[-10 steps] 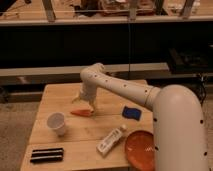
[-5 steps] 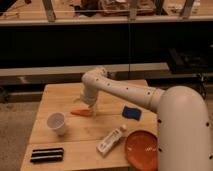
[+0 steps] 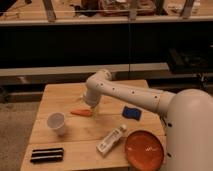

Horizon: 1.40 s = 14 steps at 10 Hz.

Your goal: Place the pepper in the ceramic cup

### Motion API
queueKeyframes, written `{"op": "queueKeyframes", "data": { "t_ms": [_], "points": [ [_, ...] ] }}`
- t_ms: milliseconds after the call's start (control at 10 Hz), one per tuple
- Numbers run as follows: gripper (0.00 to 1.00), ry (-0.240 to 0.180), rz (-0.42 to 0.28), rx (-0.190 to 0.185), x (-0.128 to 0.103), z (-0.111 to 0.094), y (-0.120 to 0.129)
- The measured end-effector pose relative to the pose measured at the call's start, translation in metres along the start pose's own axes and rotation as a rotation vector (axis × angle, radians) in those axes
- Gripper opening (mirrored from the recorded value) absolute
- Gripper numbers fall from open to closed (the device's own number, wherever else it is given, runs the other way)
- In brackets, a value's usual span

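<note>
The pepper [image 3: 80,113] is a slim orange-red tapered piece lying flat on the wooden table [image 3: 60,95], left of centre. The ceramic cup [image 3: 56,123] is small, white and upright, just to the front left of the pepper. My gripper [image 3: 93,111] points down at the pepper's right end, some way above the table top. The white arm [image 3: 125,92] reaches in from the right. The gripper does not touch the pepper.
A white bottle [image 3: 111,139] lies on its side at front centre. A round orange plate [image 3: 144,148] sits at the front right. A blue object [image 3: 132,112] lies right of the gripper. A black flat object [image 3: 47,155] lies at the front left edge.
My gripper has barely changed place, still above the pepper's right end. The pepper, cup and other objects have not moved.
</note>
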Motion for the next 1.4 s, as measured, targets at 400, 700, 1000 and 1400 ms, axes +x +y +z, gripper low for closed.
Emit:
{"op": "queueKeyframes", "data": {
  "t_ms": [400,700,1000,1400],
  "points": [
    [0.80,0.018,0.104,-0.041,0.007,0.006,-0.005],
    [0.80,0.012,0.070,-0.060,0.000,0.008,-0.013],
    [0.80,-0.014,0.050,-0.071,-0.005,0.009,-0.013],
    [0.80,-0.036,0.062,-0.105,-0.004,0.026,-0.013]
  ]
}}
